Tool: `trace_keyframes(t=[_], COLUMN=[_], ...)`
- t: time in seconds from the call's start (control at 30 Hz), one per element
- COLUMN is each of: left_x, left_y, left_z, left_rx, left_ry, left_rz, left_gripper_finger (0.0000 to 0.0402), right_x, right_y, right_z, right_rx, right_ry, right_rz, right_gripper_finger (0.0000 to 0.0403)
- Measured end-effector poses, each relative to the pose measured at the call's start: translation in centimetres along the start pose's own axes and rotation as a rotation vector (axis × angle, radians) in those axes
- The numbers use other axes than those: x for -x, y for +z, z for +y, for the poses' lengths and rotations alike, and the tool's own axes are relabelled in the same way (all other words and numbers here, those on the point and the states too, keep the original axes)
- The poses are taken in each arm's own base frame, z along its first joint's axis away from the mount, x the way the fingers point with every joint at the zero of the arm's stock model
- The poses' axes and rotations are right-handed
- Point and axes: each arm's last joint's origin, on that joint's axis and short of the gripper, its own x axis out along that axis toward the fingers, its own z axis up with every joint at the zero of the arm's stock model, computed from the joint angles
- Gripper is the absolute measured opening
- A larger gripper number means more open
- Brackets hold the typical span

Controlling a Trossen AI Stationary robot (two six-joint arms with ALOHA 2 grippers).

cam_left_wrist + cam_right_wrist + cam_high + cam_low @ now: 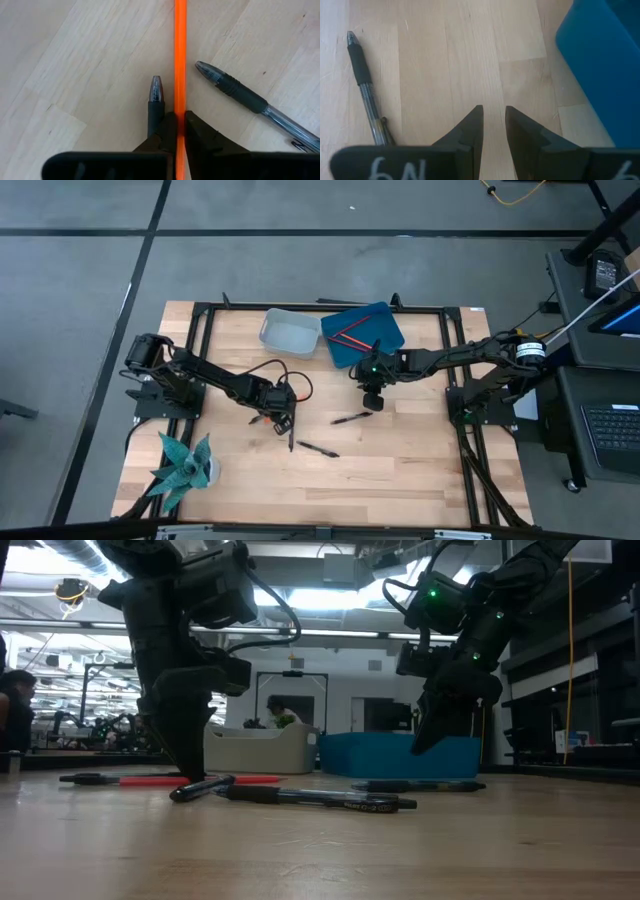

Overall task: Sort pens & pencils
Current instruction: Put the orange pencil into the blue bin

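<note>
The left gripper is down at the table, left of centre, its fingers pinched on an orange pencil; the pencil runs straight out between the fingers, so its long axis lines up with the gripper's own reach, and it lies flat on the wood, not yet lifted as far as the low view shows. Two pens crowd it: a pen lies just beside the pencil on one side, nearly parallel and close against a finger, and a second pen slants away on the other side; a lift straight up should clear both, I judge, while any sideways drag would likely nudge the near one. The blue tray, already holding three pencils, sits at the back of the table, to the right of the grey tray; from the left gripper it lies away and to the right, so the carry runs that way. The right gripper hangs above the wood just in front of the blue tray, fingers a little apart and holding nothing; a third pen lies beside it, near enough for that arm to take.
</note>
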Motion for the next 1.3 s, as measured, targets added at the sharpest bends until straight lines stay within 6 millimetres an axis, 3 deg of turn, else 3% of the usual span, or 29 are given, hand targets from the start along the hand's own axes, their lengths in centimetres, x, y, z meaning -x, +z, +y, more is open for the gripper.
trace_keyframes(t=[0.47,1.3], left_x=[0.1,4.5], left_y=[0.0,0.9], left_z=[0.0,0.2], left_rx=[-0.03,-0.106], left_ry=[0.0,-0.074], left_rz=[-0.002,-0.163], left_gripper_finger=[0.0016,0.0016], right_x=[0.0,0.0], right_y=[0.0,-0.1], right_z=[0.0,0.0], right_rx=[0.0,0.0], right_ry=[0.0,0.0], right_rz=[0.0,0.005], right_gripper_finger=[0.0083,0.0083])
